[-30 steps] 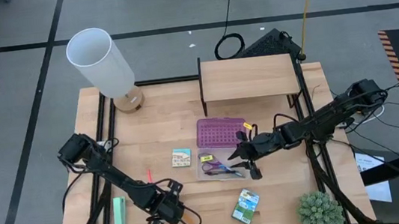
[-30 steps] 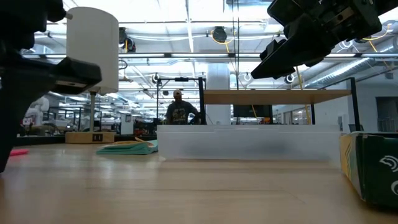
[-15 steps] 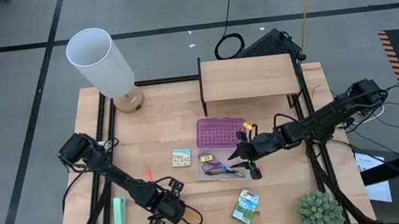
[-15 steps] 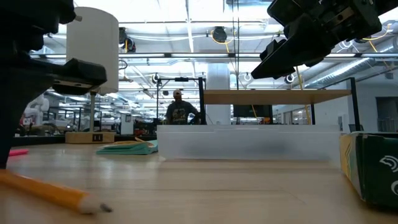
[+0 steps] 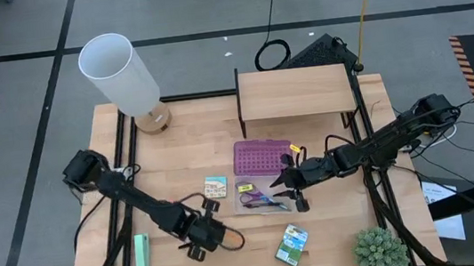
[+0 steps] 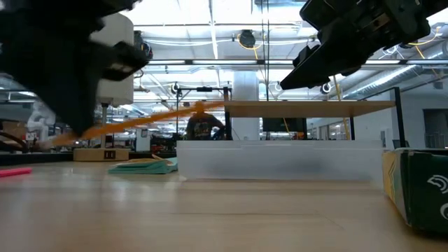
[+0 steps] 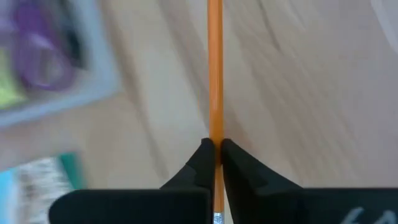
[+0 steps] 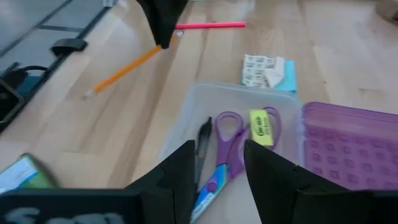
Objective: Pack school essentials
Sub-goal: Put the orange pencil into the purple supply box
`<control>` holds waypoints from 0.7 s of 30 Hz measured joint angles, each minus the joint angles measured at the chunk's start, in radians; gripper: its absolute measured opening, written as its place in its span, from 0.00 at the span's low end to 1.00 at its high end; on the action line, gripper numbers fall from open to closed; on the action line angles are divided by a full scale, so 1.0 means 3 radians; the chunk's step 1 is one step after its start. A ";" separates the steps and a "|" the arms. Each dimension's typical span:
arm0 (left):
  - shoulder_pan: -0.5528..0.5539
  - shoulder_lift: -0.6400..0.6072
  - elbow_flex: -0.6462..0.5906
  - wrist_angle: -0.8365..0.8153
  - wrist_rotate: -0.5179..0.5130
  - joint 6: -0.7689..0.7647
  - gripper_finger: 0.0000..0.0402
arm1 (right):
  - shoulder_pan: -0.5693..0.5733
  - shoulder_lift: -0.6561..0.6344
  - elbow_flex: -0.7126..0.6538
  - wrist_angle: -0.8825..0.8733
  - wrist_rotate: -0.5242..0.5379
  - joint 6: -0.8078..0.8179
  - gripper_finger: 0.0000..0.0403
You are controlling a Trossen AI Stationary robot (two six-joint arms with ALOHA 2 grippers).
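Note:
My left gripper (image 5: pixel 202 237) hangs over the near-left part of the table, shut on the orange pencil (image 6: pixel 154 120). The red pencil (image 5: pixel 177 208) and the small colourful pack (image 5: pixel 215 186) lie flat on the wood beside it. The clear case (image 5: pixel 263 203) holds the purple-handled scissors (image 8: pixel 227 146), a black pen (image 8: pixel 203 142) and a yellow piece (image 8: pixel 259 126); its purple lid (image 5: pixel 262 155) lies open behind it. My right gripper (image 8: pixel 214 180) hovers open above the case's right end. The green-yellow crayon box (image 5: pixel 292 244) lies near the front edge. My left gripper pinches the orange pencil between its two fingertips (image 7: pixel 202 158) near the eraser end (image 7: pixel 215 140). The fingers come down from above (image 8: pixel 163 25). The pencil is lifted clear of the table and slants, its long free part (image 8: pixel 121 71) sticking out past the fingers.
A mint-green block (image 5: pixel 142 252) lies at the near left. A white lamp (image 5: pixel 123 74) stands at the far left and a wooden shelf (image 5: pixel 293 91) at the far middle. A small green plant (image 5: pixel 378 251) sits at the near right corner.
My left gripper has risen and gone toward the table's far edge and slightly right, toward the case. The orange pencil, which lay low at the table half a second ago, is now lifted clear and slanted. My right gripper has kept still.

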 joint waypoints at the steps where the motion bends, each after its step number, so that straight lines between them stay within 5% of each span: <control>1: 0.0033 -0.0052 0.0002 0.0010 -0.0018 -0.0003 0.03 | 0.0000 0.0000 0.0000 0.0000 0.0014 0.0000 0.32; 16: 0.0589 -0.0407 0.0007 -0.0261 -0.0147 -0.0504 0.02 | 0.0133 0.0000 0.0000 0.0745 0.0445 -0.0325 0.32; 21: 0.0602 -0.0407 0.0007 -0.0216 0.0142 -0.0578 0.03 | 0.0142 0.0000 0.0000 0.0684 0.0446 -0.0326 0.32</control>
